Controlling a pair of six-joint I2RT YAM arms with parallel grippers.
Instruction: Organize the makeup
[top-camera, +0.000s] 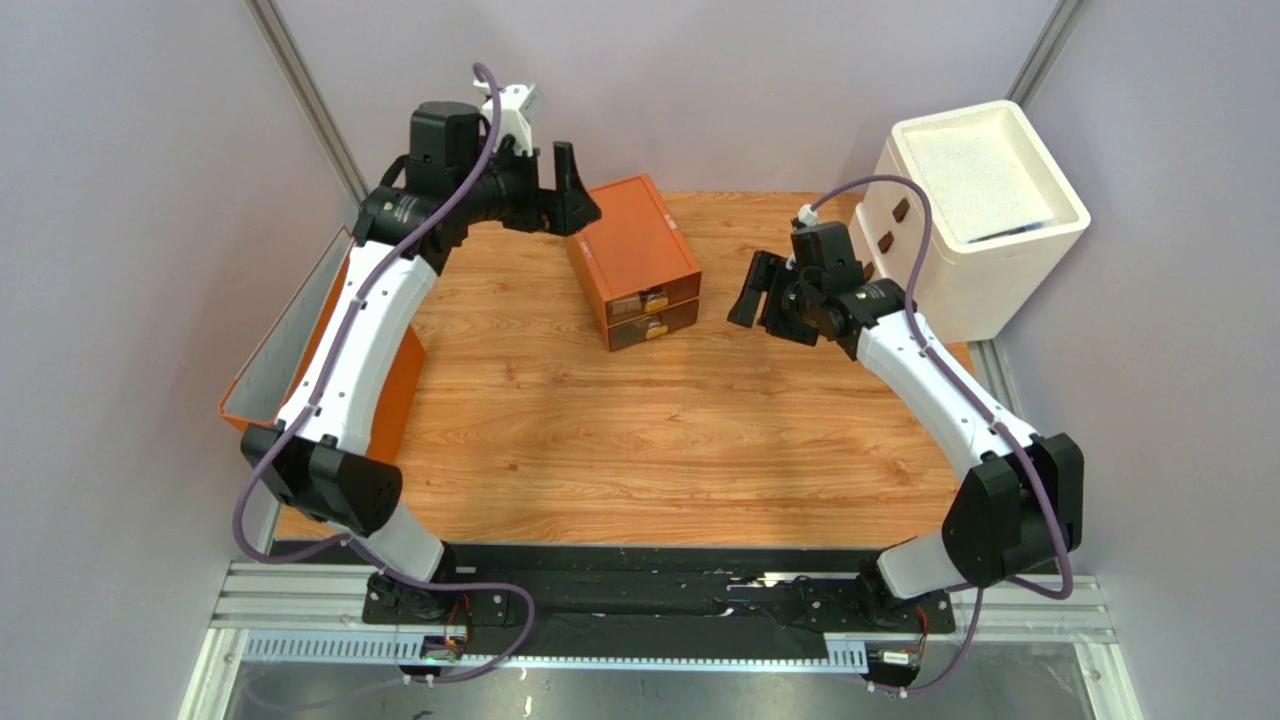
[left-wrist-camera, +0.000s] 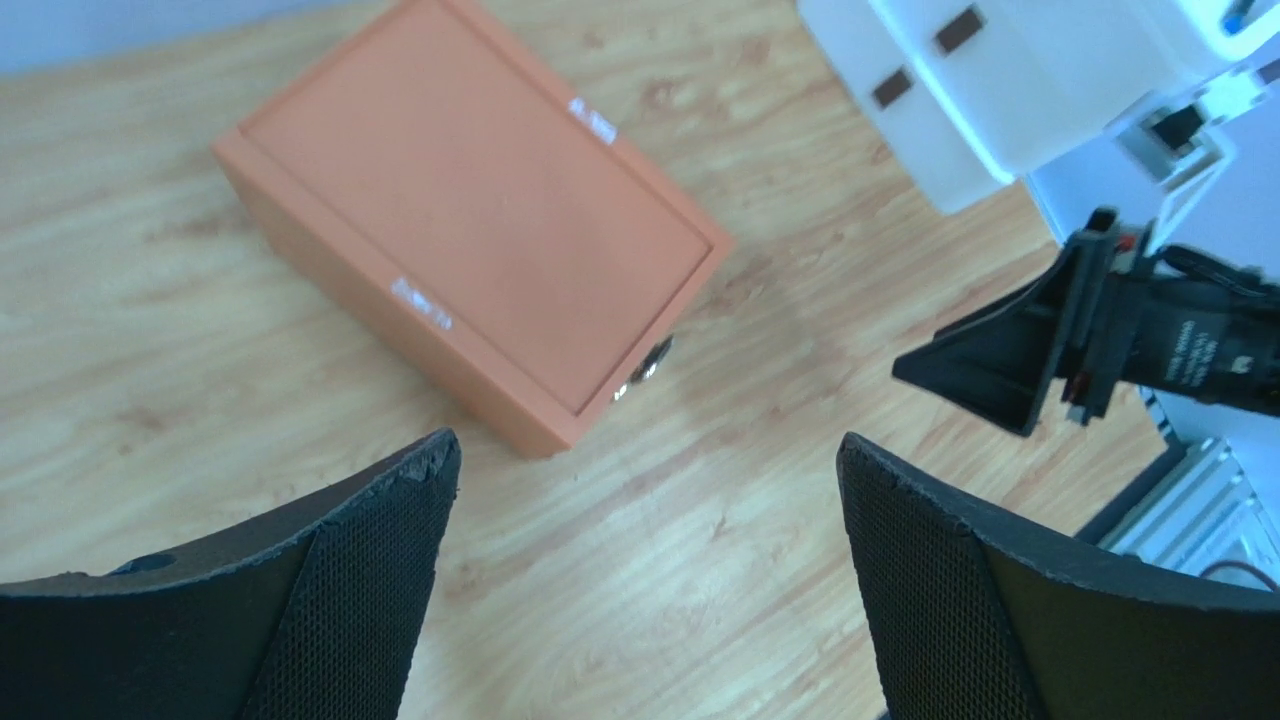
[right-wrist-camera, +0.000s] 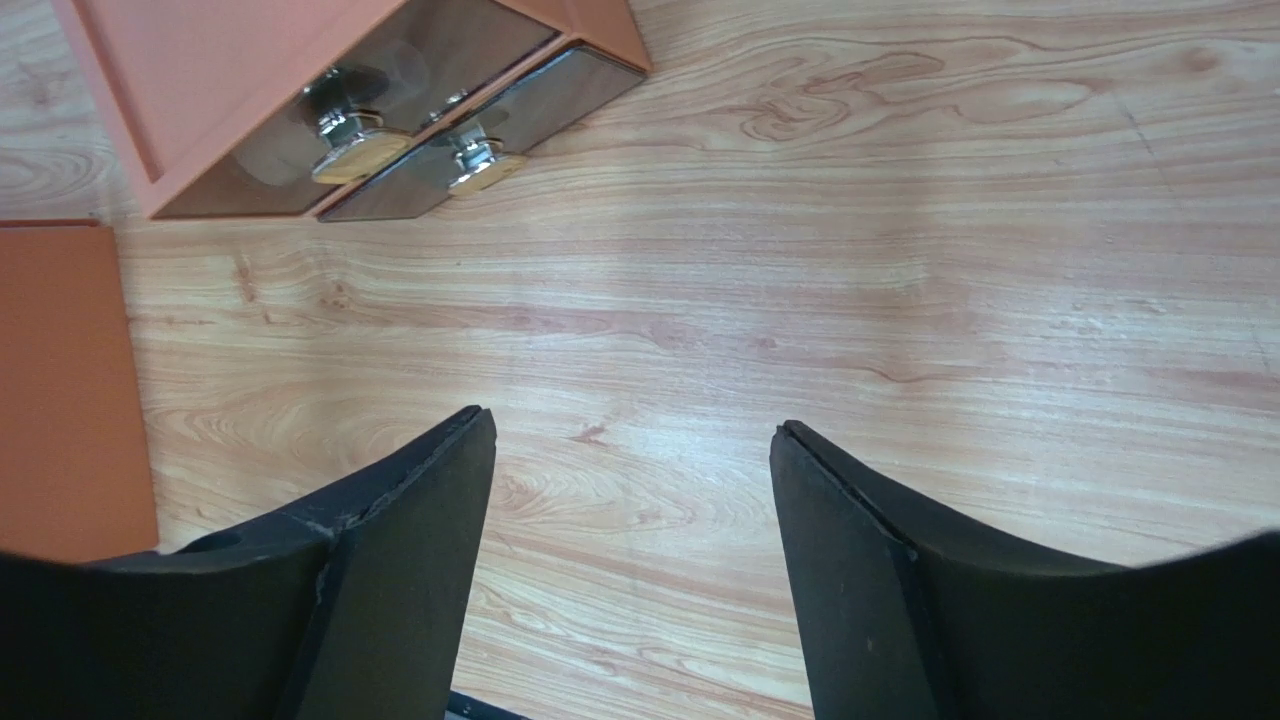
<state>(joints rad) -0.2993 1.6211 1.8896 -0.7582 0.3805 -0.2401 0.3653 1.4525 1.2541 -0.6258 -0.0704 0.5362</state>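
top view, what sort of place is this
Probably a robotics lab cell: a left arm and right arm bolted to a metal frame at a wood-grain table, closed in by plain grey partition walls.

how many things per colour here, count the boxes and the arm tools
orange: 2, the drawer box and the bin at the table's left edge
white: 1, the cabinet
black: 2, the left tool and the right tool, both open
total: 5
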